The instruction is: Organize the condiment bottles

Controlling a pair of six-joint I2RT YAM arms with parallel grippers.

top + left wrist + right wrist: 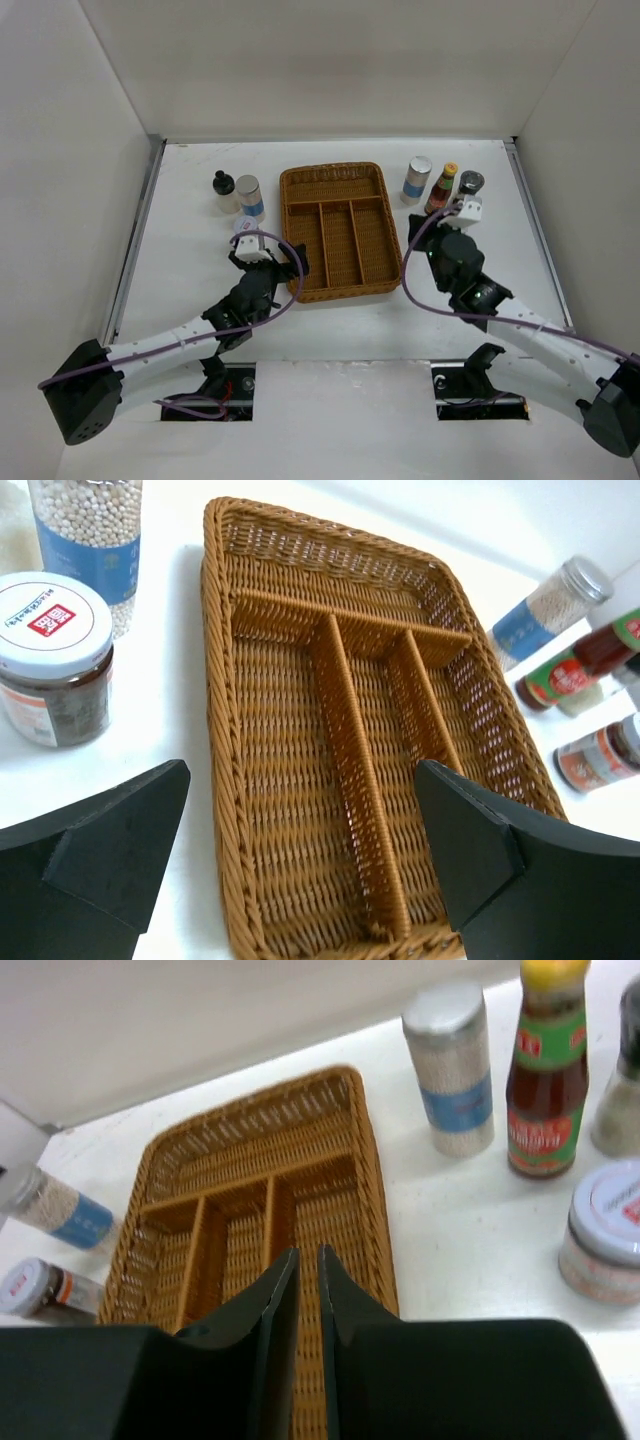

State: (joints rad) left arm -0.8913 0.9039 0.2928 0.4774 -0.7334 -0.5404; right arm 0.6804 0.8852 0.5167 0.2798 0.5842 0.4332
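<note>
The brown wicker tray (pixel 335 175) sits mid-table, with nothing in the compartments that show. Left of it stand a black-capped bottle (pixel 223 186), a blue-labelled shaker (pixel 249 197) and a white-lidded jar (pixel 246 227). Right of it stand a silver-lidded shaker (pixel 417 179), a yellow-capped sauce bottle (pixel 441 188) and a black-capped jar (pixel 470 184). Another white-lidded jar (pixel 605 1230) shows in the right wrist view. My left gripper (pixel 272 265) is open and empty at the tray's near left corner (pixel 300 820). My right gripper (pixel 416 232) is shut and empty over the tray's right edge (pixel 308 1255).
White walls enclose the table on the left, back and right. The tray's dividers (pixel 355 770) form three long compartments and one cross compartment at the far end. Bare table lies in front of the tray between the arm bases.
</note>
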